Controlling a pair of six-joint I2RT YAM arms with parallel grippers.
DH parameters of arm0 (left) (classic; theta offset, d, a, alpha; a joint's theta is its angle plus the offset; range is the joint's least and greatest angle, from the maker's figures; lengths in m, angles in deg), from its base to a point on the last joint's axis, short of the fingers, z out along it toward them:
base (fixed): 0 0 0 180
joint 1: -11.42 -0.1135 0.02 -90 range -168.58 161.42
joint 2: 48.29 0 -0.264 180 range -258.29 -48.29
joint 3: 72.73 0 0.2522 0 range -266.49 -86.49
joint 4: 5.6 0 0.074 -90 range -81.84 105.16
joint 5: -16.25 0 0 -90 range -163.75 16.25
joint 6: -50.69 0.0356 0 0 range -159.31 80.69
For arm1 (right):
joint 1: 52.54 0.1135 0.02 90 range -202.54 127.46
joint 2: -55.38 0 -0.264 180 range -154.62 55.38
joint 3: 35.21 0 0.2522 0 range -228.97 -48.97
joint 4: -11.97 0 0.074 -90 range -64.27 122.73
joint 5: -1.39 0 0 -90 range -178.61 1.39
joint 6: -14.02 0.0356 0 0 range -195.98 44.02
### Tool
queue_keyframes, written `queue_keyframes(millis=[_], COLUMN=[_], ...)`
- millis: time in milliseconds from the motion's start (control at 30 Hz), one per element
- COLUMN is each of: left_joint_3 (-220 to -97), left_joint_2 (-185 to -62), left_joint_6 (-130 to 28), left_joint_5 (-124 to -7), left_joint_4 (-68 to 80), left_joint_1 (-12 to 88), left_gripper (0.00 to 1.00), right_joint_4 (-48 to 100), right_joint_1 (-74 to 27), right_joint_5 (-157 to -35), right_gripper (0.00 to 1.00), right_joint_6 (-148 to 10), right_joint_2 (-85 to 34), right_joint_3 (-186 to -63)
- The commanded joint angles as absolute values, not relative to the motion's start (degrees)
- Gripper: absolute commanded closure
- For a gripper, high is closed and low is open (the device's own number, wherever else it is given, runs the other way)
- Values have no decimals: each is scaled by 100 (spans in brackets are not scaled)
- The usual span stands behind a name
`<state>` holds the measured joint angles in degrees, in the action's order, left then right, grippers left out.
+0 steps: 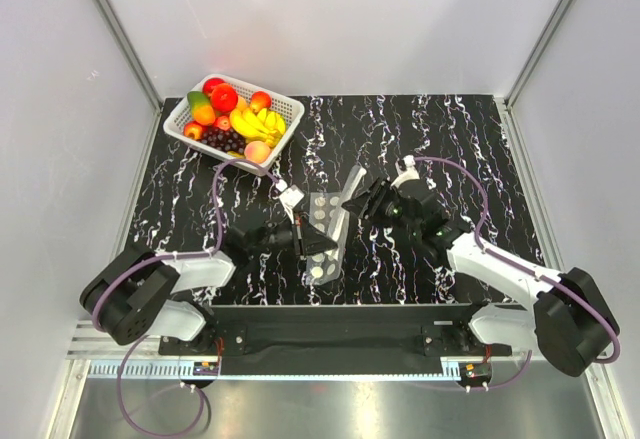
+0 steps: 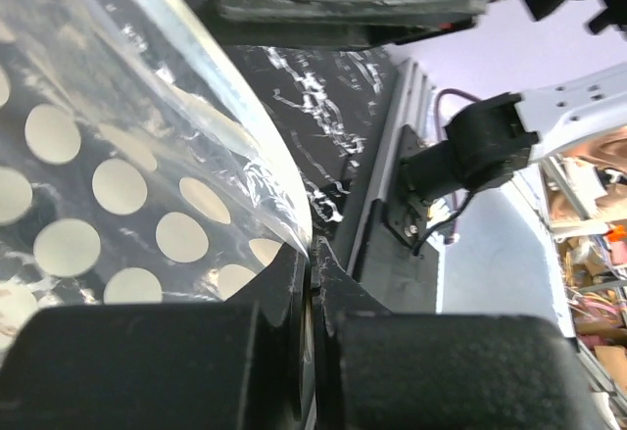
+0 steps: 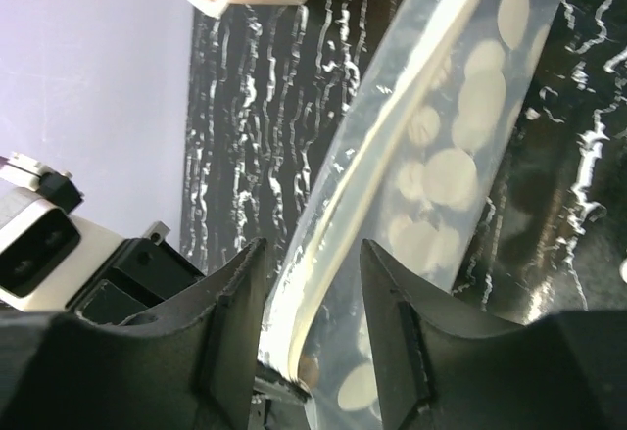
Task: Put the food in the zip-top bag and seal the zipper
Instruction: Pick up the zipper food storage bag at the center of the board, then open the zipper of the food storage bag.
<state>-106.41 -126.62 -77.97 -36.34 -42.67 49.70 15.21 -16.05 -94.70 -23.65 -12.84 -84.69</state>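
At the bottom of the top view the two arm bases sit on the near rail, and both arms reach inward to mid-frame. The left gripper (image 1: 312, 242) is clamped on the zip-top bag (image 1: 327, 227); its wrist view shows the two fingers pressed together on a fold of dotted film at lower centre. The right gripper (image 3: 313, 254) has its fingers apart, with the bag's mouth edge and the pale zipper (image 3: 377, 136) running up between them. I cannot tell whether either pad touches the strip.

The bag lies at the middle of the marbled table (image 1: 450, 139), partly lifted. No fruit shows inside it. At upper left, well apart from the bag, all the food (image 1: 232, 119) sits in the white basket (image 1: 287, 137), the grape bunch (image 1: 222, 140) and peach (image 1: 257, 151) among it.

My judgement is that this is an early stage: nothing is loaded or sealed. Whether the mouth is open is hard to make out, since the grippers cover much of the bag from above.
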Motion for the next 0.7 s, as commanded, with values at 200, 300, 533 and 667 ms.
queue_keyframes(millis=[200,300,533,667], left_joint_3=[-10337,-10301,-10248,-10213], left_joint_2=[-12309,-12265,-12177,-12124], left_joint_6=[-8080,-8097,-8124,-8115], left_joint_5=[-3525,-3481,-3341,-3244], left_joint_4=[-5591,-5652,-5837,-5863], left_joint_1=[4851,4825,4816,4816], left_gripper=[100,100,100,100], right_joint_4=[1018,956,158,-589], right_joint_1=[-1588,-1641,-1791,-1870], right_joint_5=[-9037,-9098,-9572,-9854], right_gripper=[58,60,60,59], right_joint_6=[-1930,-1885,-1622,-1394], right_joint_2=[-860,-869,-1193,-1404], right_joint_3=[-8096,-8026,-7929,-7815])
